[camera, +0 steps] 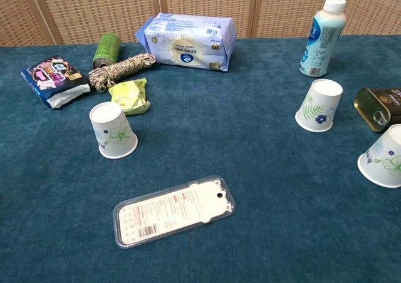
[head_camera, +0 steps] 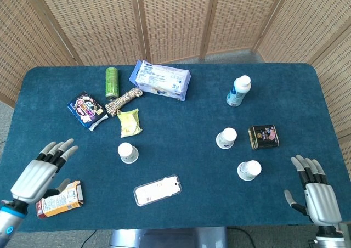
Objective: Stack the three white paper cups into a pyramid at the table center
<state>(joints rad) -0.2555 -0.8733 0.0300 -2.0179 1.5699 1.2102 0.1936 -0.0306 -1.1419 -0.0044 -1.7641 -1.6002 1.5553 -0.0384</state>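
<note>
Three white paper cups with a flower print stand upside down on the blue table. One cup is left of centre. A second cup stands right of centre, and a third cup sits nearer the front right. My left hand hovers open at the front left, well left of the first cup. My right hand is open at the front right corner, right of the third cup. Neither hand shows in the chest view.
A flat blister pack lies front centre. A small carton lies under my left hand. A dark tin sits beside the second cup, a white bottle behind it. Tissue pack, rope, green can, snack bags at back left.
</note>
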